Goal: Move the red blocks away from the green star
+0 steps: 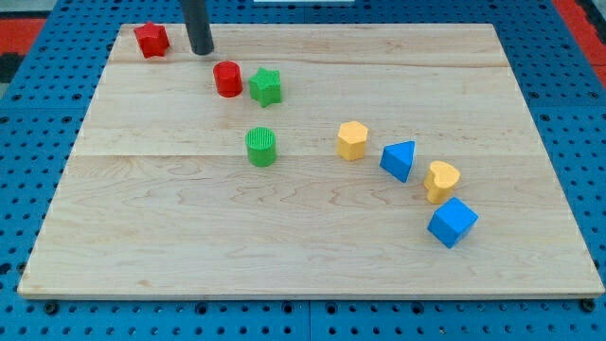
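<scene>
A green star (267, 86) lies in the upper left part of the wooden board (189, 237). A red cylinder (227, 79) stands right beside the star's left side, touching or nearly touching it. A second red block, star-like in shape (151, 40), sits near the board's top left corner. My tip (201, 51) is down on the board between the two red blocks, just up and left of the red cylinder, with a small gap to it.
A green cylinder (260, 147) stands below the star. To the right lie a yellow hexagonal block (352, 139), a blue triangle (400, 160), a yellow heart (440, 180) and a blue cube (452, 222). A blue pegboard (578, 114) surrounds the board.
</scene>
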